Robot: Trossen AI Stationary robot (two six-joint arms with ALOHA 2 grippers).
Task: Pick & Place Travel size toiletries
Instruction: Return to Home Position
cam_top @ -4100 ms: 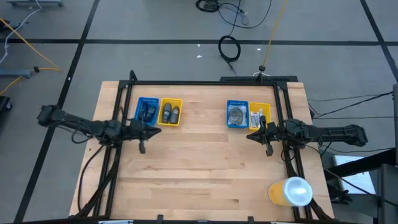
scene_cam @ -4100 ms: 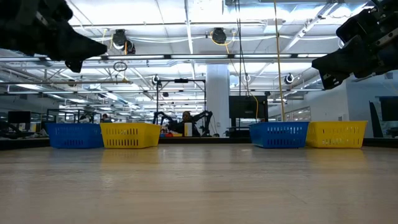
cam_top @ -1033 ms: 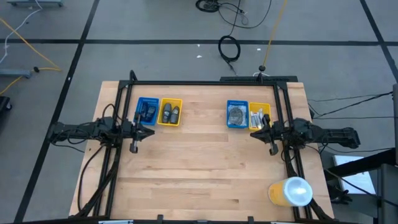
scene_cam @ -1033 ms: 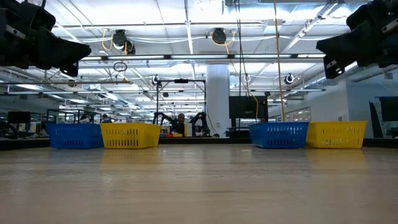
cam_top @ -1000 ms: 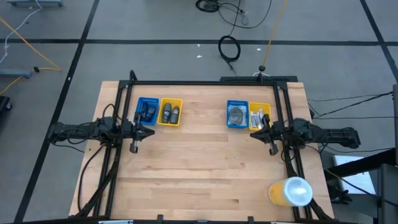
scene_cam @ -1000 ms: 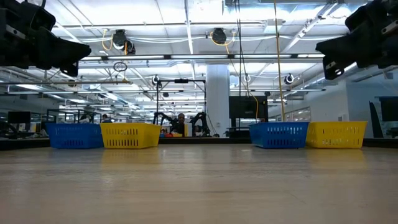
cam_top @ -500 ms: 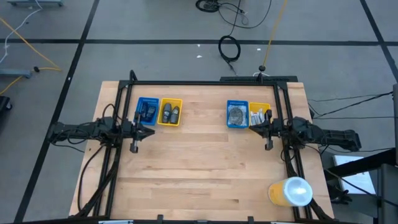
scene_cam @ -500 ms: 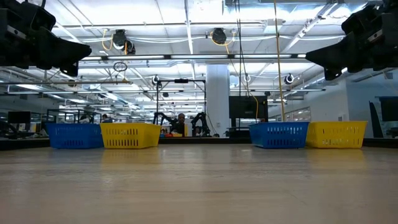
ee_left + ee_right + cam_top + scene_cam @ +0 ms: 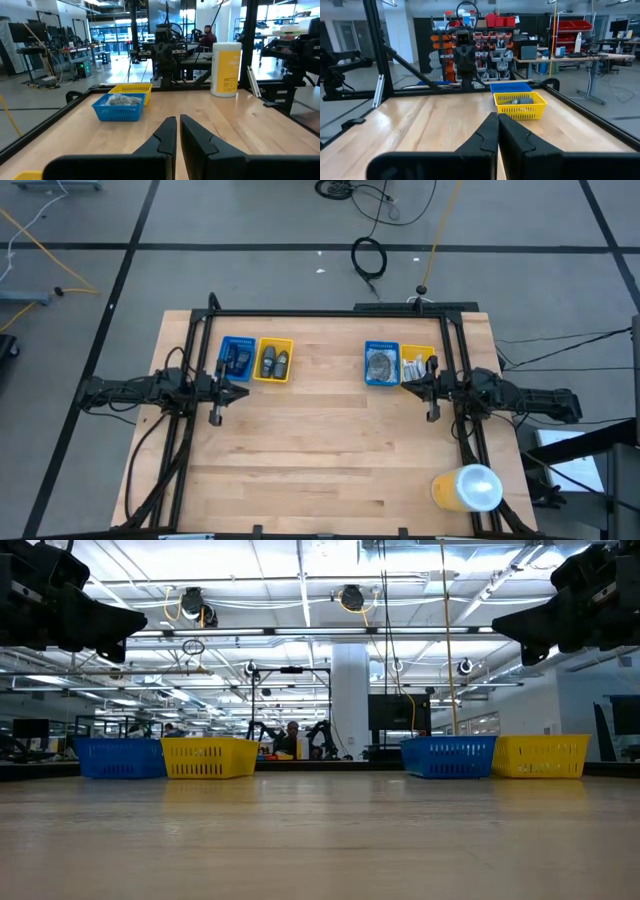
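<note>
Up top, the high camera looks straight down from well above, taking in the whole surface [image 9: 320, 450] and the floor around it. The low one sits at surface level, staring across to the hall behind. Left wrist camera peers past the left end effector [image 9: 178, 118] at the right blue bin [image 9: 118, 106]. Right wrist camera faces the opposite way, over the right end effector [image 9: 497, 115], at the left yellow bin [image 9: 520, 106]. Every view catches at least one of those bins.

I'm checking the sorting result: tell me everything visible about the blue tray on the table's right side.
The blue tray is a rectangular plastic basket with slotted walls. It stands upright on the wooden table, toward its back edge. Its right wall abuts the yellow tray. Inside lie grey, clear-wrapped items. Nothing grips it.
</note>
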